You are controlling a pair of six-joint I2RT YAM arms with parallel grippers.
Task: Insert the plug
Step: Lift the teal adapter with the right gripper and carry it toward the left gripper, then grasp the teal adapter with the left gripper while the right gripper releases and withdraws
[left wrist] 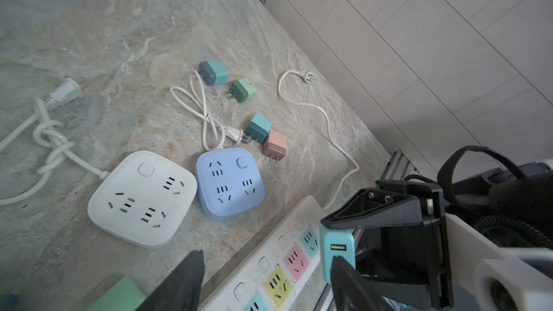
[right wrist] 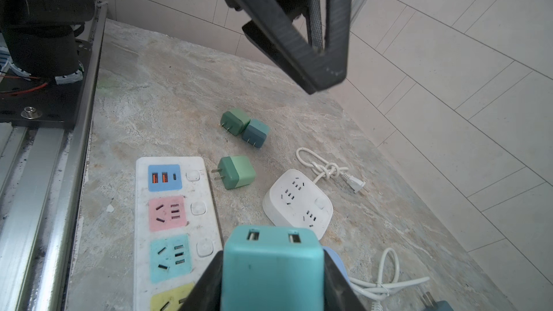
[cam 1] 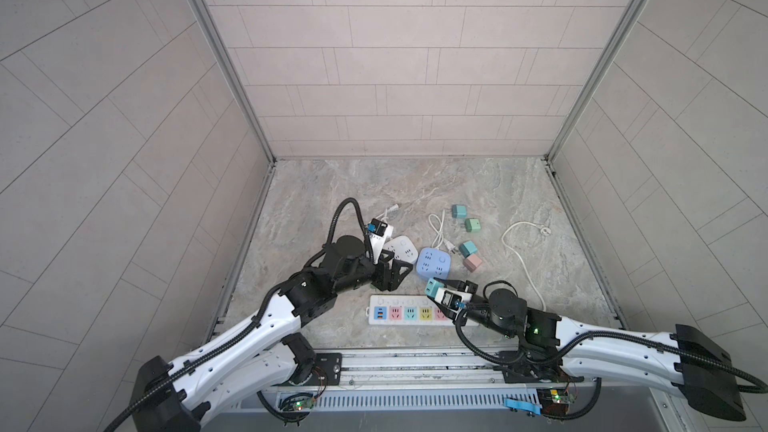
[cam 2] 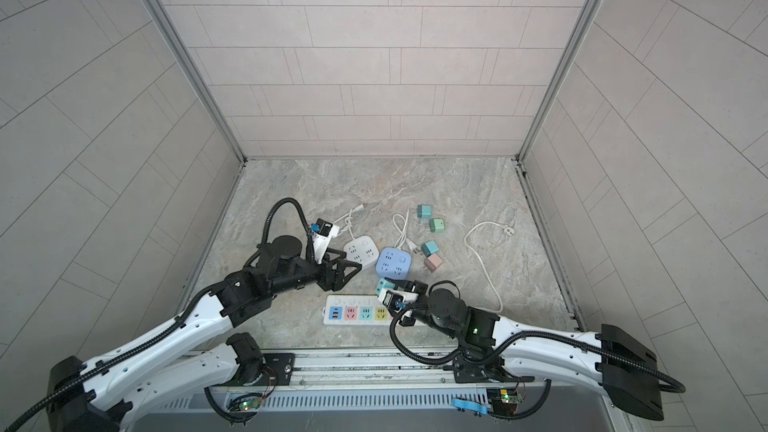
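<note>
Teal plug (right wrist: 272, 276) between right tool (right wrist: 273, 255) fingers

A long white plastic power strip (cam 1: 399, 313) lies along the front of the marbled table (cam 1: 374, 184), with a teal charger plug (cam 1: 432, 286) between the fingers (right wrist: 206, 285) of the right gripper (right wrist: 273, 264) over its rear edge. Behind it a white square socket block (cam 1: 401, 249) sits just left of a blue square socket block (cam 1: 433, 264). Right of the blue block lie a pink cube plug (cam 1: 472, 262) and a teal cube plug (cam 1: 468, 248) side by side, with a green cube plug (cam 1: 473, 225) and a rear teal cube plug (cam 1: 459, 211) farther back.
</note>
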